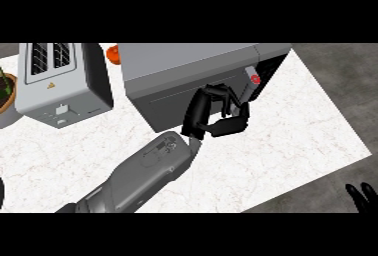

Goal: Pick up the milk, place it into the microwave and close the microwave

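Observation:
The grey microwave [184, 65] stands at the back of the counter. Its door [177, 100] is swung almost shut, with the black control panel at its right end. A small grey and red thing [255, 79] shows at the door's handle; I cannot tell whether it is the milk. My left hand [214, 112] rests against the door's front, fingers bent and relaxed, holding nothing. My right hand [362, 196] shows only as fingers pointing up at the lower right edge, resting.
A silver toaster [55, 75] stands left of the microwave, with an orange object [113, 54] behind it. A potted plant [6, 95] sits at the far left edge. The white marble counter [280, 145] ends at the right, over dark floor.

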